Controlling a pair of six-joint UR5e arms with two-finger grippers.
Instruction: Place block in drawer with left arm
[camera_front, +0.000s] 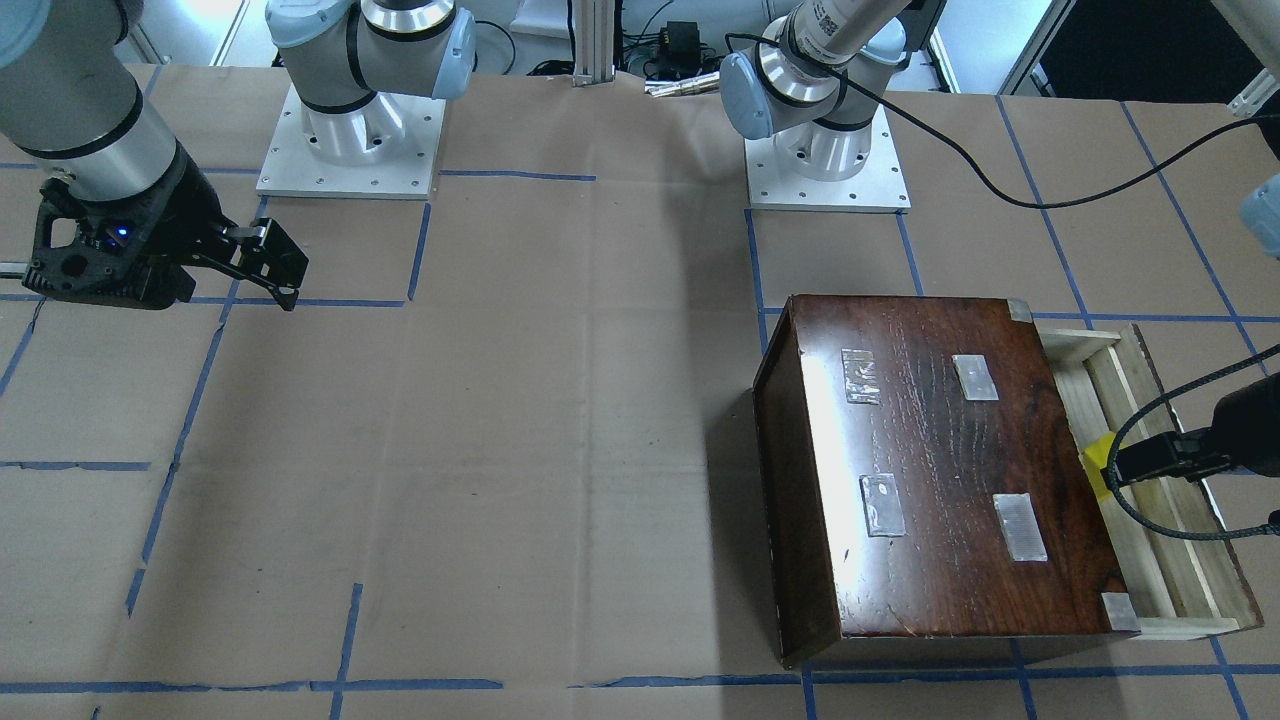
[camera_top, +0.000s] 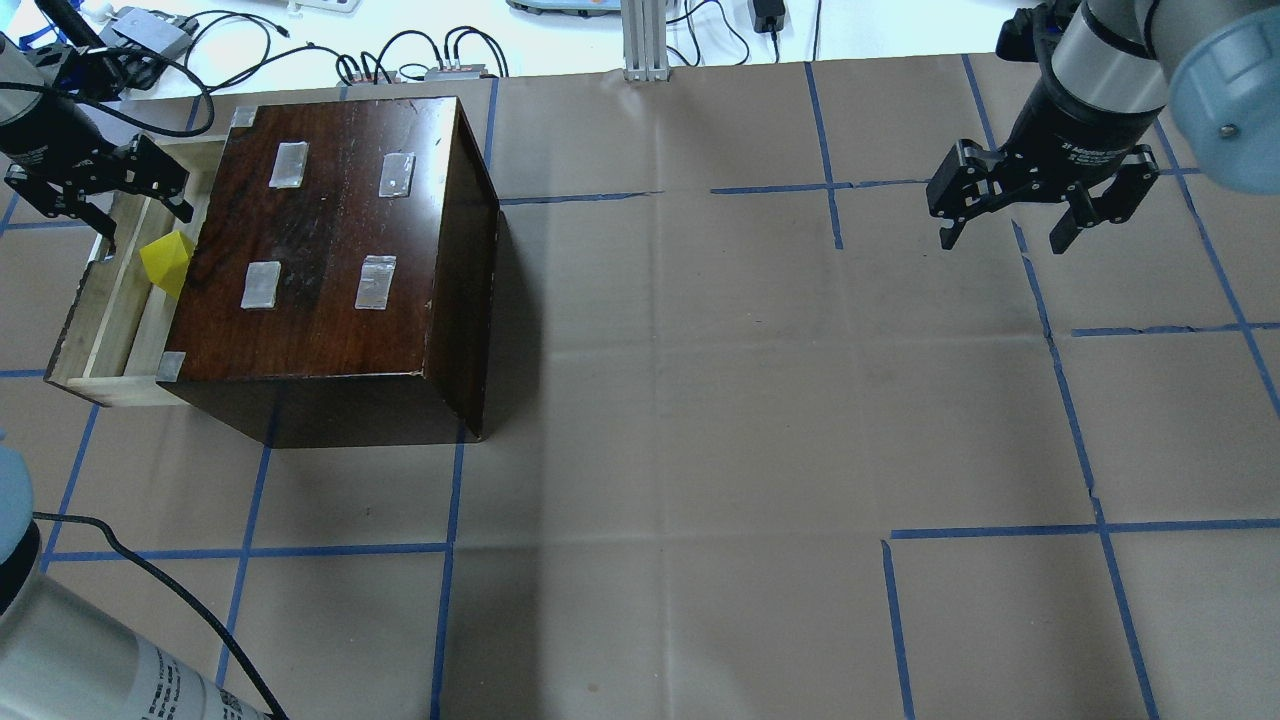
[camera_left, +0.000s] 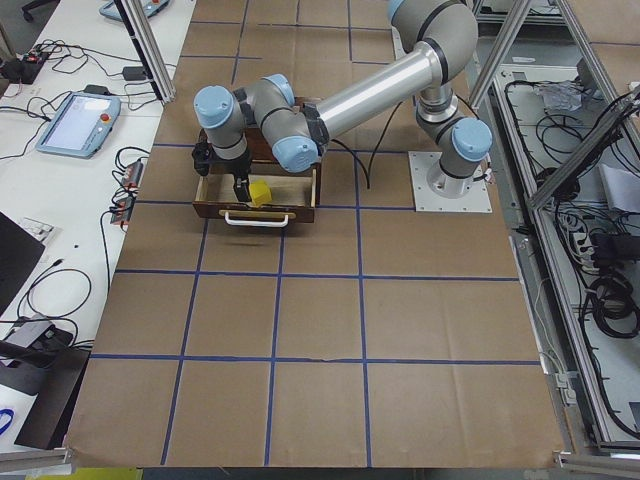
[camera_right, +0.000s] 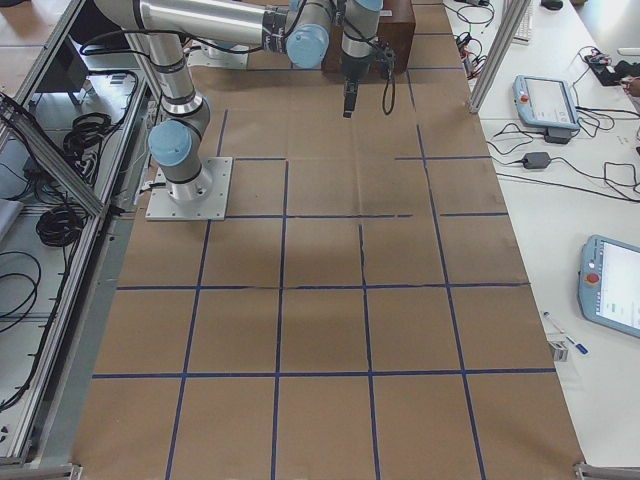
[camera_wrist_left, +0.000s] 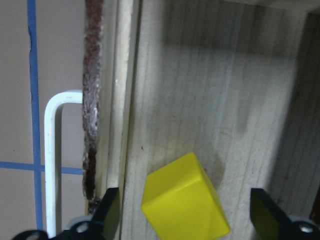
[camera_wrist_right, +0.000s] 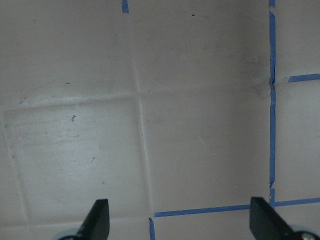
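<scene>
The yellow block (camera_wrist_left: 185, 202) lies tilted on the pale wooden floor of the open drawer (camera_wrist_left: 200, 90). It also shows in the overhead view (camera_top: 167, 262), close to the cabinet's edge, and in the front view (camera_front: 1097, 462). My left gripper (camera_top: 148, 229) hangs just above the drawer (camera_top: 108, 322) and over the block. It is open, and in its wrist view both fingers (camera_wrist_left: 111, 212) stand apart from the block with a gap on each side. My right gripper (camera_top: 1008, 232) is open and empty above the bare paper at the far side of the table.
The dark glossy cabinet (camera_top: 330, 240) with tape patches stands right beside the drawer. The drawer's white handle (camera_wrist_left: 50, 160) sticks out past its dark front panel. A black cable (camera_front: 1150, 510) loops off the left wrist over the drawer. Brown paper with blue tape lines (camera_top: 780, 400) covers the table.
</scene>
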